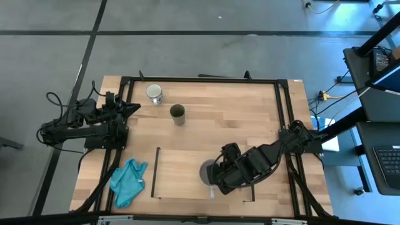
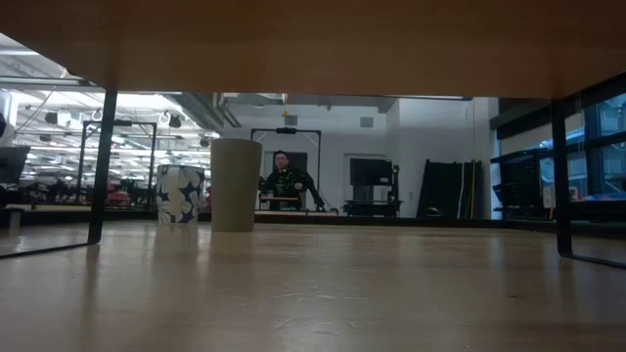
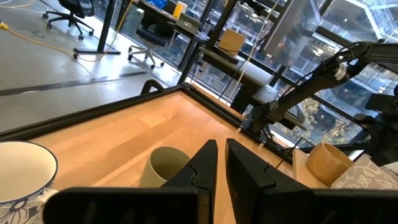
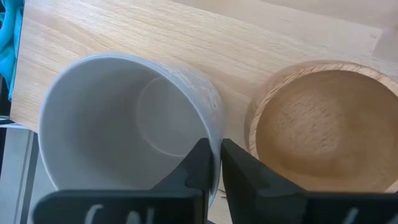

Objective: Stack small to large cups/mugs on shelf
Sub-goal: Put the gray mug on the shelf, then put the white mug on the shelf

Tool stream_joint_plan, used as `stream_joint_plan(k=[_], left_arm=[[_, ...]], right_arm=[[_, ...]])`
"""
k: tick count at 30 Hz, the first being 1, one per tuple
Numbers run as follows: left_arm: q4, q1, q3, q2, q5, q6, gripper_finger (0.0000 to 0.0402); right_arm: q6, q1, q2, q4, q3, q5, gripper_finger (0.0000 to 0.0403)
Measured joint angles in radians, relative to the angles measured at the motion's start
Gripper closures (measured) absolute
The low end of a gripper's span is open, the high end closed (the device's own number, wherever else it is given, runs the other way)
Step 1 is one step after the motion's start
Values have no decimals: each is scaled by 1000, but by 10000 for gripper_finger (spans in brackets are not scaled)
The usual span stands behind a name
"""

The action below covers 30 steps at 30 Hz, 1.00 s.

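My right gripper [image 4: 213,163] is above the shelf [image 1: 181,164], shut on the grey mug [image 4: 124,124]; in the high view the mug [image 1: 206,172] shows just beside the arm. The tan wooden cup [image 4: 323,124] stands close beside the grey mug on the shelf and is hidden under the arm in the high view. The white mug [image 1: 154,94] and the olive-green cup [image 1: 178,114] stand upright on the tabletop's far part. My left gripper [image 1: 134,107] waits shut at the table's left edge, pointing at them. My right gripper pinches the grey mug's wall at the rim [image 4: 215,127], on the side facing the wooden cup, with one finger inside and one outside. The fingers come from above, pointing down. The mug is upright; whether it rests on the shelf I cannot tell.
A teal cloth [image 1: 128,181] lies on the tabletop left of the shelf. The shelf's black rails [image 1: 156,172] [image 1: 253,187] run along its short edges. Bare shelf surface lies left of the grey mug. A person [image 2: 284,181] shows far behind the table.
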Motion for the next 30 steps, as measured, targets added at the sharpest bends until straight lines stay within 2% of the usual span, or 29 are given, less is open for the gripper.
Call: stream_joint_plan(k=[15,25,30], left_arm=[[0,0,0,0,0,0,374],[0,0,0,0,0,0,374],[0,0,0,0,0,0,374]], right_arm=[[9,-3,0,2,-38,-24,364],[9,-3,0,3,-38,-15,295],[2,-3,0,2,-38,-15,278]])
